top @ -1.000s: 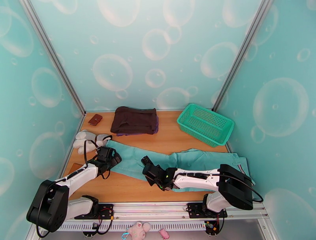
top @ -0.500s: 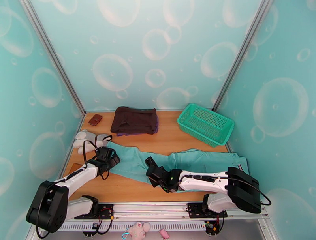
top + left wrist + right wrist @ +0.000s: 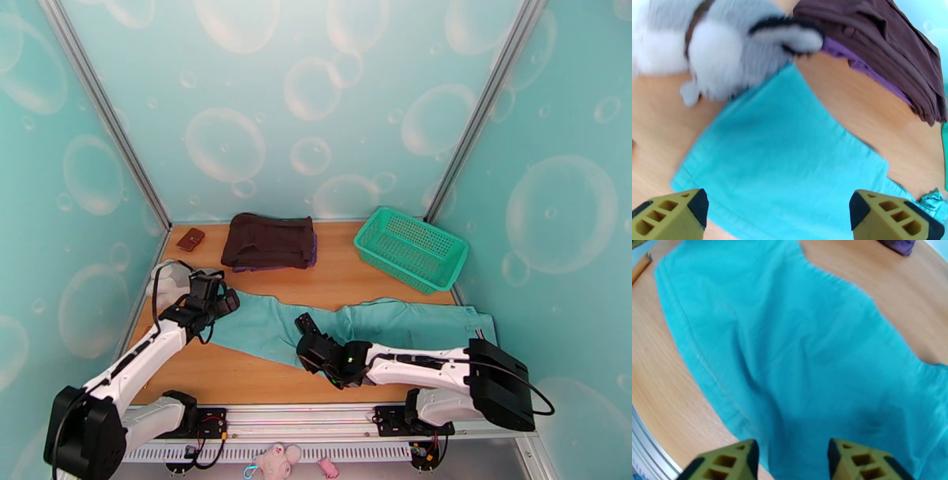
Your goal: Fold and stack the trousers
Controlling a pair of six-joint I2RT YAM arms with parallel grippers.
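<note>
The teal trousers [image 3: 395,320] lie flat across the wooden table, with the leg end at the left and the waist end at the right edge. My left gripper [image 3: 221,298] hovers open over the far corner of the leg end, beside a plush toy. In the left wrist view the trousers [image 3: 790,169] spread between the wide-apart fingers [image 3: 671,215] of that gripper [image 3: 778,213]. My right gripper [image 3: 305,341] is open above the near edge of the leg, about mid-length. Its wrist view has the trousers [image 3: 798,358] ahead of the open gripper [image 3: 792,461].
A grey and white plush toy [image 3: 170,280] sits at the left, touching the leg end [image 3: 730,51]. A folded dark brown garment [image 3: 268,241] on purple cloth [image 3: 853,59] lies at the back. A green mesh basket [image 3: 411,249] stands back right. A small brown wallet [image 3: 190,238] is back left.
My left gripper has moved up and away from me, from the leg's hem toward the plush toy. The right gripper has shifted slightly right and nearer. The trousers lie about as before.
</note>
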